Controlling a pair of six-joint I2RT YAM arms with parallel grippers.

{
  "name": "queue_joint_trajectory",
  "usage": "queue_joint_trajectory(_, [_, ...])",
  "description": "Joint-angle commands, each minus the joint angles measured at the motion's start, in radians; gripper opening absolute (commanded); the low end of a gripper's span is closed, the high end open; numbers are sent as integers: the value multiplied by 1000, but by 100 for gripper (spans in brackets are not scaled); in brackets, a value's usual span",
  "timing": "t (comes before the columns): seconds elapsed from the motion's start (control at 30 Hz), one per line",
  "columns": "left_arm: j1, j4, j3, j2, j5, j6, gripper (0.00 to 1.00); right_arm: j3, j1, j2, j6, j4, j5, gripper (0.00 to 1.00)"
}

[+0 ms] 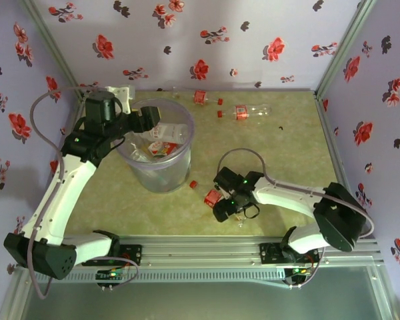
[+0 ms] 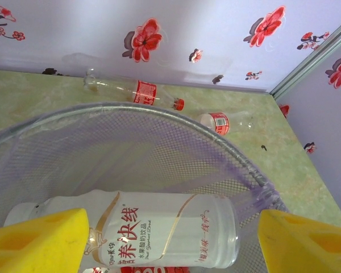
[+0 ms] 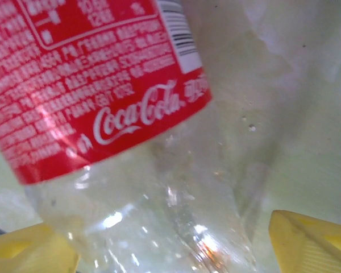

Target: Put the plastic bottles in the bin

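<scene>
Near right, low over the green table (image 1: 300, 153): right pincer (image 3: 173, 242), spread apart and straddling a cola bottle (image 3: 159, 187). Lies on its side on the table, red label (image 3: 91, 85) beyond the pads, clear body between them. One yellow pad (image 3: 28, 250) against or just beside the plastic, cannot tell which; the other pad (image 3: 312, 244) with a clear gap. Not clamped. Seen from above, a red cap (image 1: 193, 183) just past the label on the side toward the bin; cannot tell whether screwed on or loose.

Further in, middle left: bin (image 1: 163, 177), upright on the table, near the cola bottle and left of it. Holds a heap of bottles (image 1: 165, 137). Uppermost, a white-labelled bottle (image 2: 159, 227) with red writing, lying on its side.

Over the bin's far left rim: left pincer (image 2: 175, 227), yellow pads wide apart, gripping nothing. Hangs above the white-labelled bottle, with a gap showing between that bottle and one pad.

Farthest, beyond the bin and to its right, close to the flowered wall (image 1: 220, 40): two more bottles lying on the table. A long clear bottle (image 2: 139, 91) with red label and red cap, then just right of it and a little nearer a second bottle (image 1: 243, 111), also red-labelled. Right of these, a small dark speck (image 1: 281, 127) on the table.
</scene>
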Motion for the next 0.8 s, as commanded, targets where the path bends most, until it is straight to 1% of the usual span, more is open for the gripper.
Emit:
queue_joint_trajectory(0.0, [-3, 42, -7, -11, 13, -13, 79, -11, 10, 32, 18, 47, 39, 82])
queue_joint_trajectory(0.07, [-3, 47, -7, -8, 14, -17, 79, -5, 9, 36, 15, 48, 69, 77])
queue_joint_trajectory(0.2, [-4, 68, -16, -4, 30, -31, 79, 15, 7, 24, -12, 45, 88, 69])
queue_joint_trajectory(0.27, [-3, 72, -16, -3, 37, -34, 80, 31, 8, 27, -28, 26, 98, 61])
queue_joint_trajectory(0.4, [-3, 85, -12, 0, 51, -42, 80, 60, 3, 12, -50, -25, 136, 57])
queue_joint_trajectory(0.6, [-5, 126, -13, 15, 98, -70, 81, 97, -55, -72, -64, -80, 164, 50])
queue_joint_trajectory(0.7, [-5, 168, -12, 40, 159, -113, 81, 123, -106, -141, -76, -107, 204, 43])
queue_joint_trajectory(0.77, [-9, 204, -14, 56, 197, -141, 81, 134, -127, -202, -103, -85, 256, 34])
